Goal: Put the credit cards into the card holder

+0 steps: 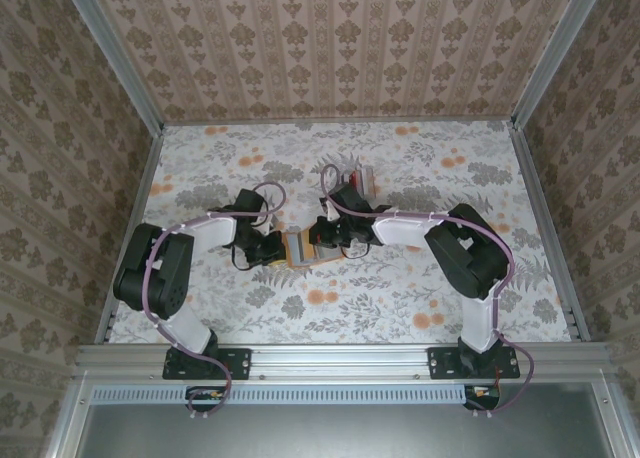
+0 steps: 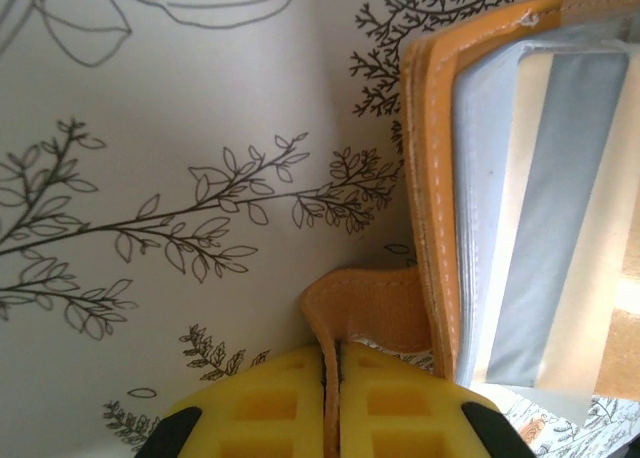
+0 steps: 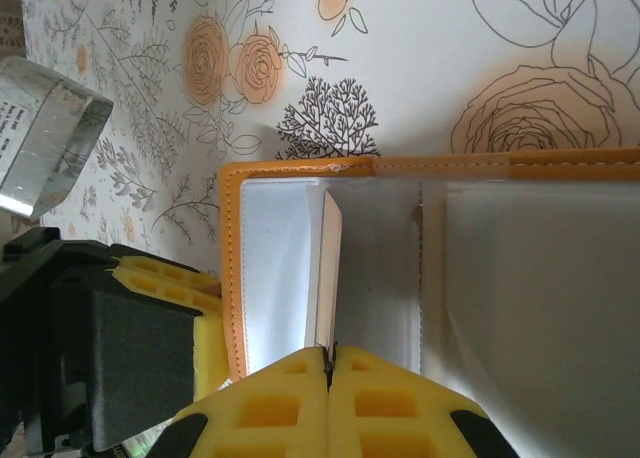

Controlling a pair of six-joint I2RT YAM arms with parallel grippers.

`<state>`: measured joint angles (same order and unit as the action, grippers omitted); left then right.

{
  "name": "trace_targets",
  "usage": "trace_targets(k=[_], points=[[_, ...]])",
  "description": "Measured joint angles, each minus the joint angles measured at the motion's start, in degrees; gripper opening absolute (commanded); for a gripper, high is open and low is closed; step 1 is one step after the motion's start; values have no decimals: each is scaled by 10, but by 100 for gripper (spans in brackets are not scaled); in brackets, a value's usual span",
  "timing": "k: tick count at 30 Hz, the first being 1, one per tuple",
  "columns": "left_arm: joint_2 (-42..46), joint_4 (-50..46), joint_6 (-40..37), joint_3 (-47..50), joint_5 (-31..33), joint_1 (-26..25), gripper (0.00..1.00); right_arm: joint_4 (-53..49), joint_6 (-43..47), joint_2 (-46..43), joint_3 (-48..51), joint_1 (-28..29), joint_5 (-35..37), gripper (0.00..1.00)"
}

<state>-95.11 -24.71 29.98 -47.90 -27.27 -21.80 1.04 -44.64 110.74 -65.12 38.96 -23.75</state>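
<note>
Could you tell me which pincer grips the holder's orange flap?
The left pincer, shut on the orange flap; the right pincer pinches a card inside.

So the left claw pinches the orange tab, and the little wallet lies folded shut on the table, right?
Not quite. The card holder lies open, not shut: the right wrist view shows its pale inside. The left gripper does pinch the orange tab.

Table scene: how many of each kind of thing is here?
Arms: 2 (left, right)
Card holder: 1
Cards: at least 2
Clear rack: 1
Total: at least 6
</note>
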Motion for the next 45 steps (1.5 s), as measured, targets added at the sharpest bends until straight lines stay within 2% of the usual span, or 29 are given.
trace_targets(k=[3,4,7,9,11,17,23,41,45], points=[[0,-1,0,0,1,0,3,-12,10,0,-2,0,4,3],[0,-1,0,-1,1,0,8,-16,13,2,-5,0,4,3],[-4,-6,-4,-5,2,-1,31,-24,18,10,-12,0,5,3],[-7,-11,-8,-14,-3,-3,42,-29,24,12,-13,0,8,3],[-7,-21,-12,-22,0,-4,45,-34,28,12,-14,-1,12,3],[2,-50,-28,-32,31,17,42,-45,41,15,-16,3,15,3],[5,-61,-39,-32,62,36,21,-58,49,30,-33,11,10,3],[-13,-63,-30,-47,78,14,17,-106,80,66,-97,28,7,3],[-14,-66,-30,-50,81,12,17,-110,81,69,-101,28,7,8]])
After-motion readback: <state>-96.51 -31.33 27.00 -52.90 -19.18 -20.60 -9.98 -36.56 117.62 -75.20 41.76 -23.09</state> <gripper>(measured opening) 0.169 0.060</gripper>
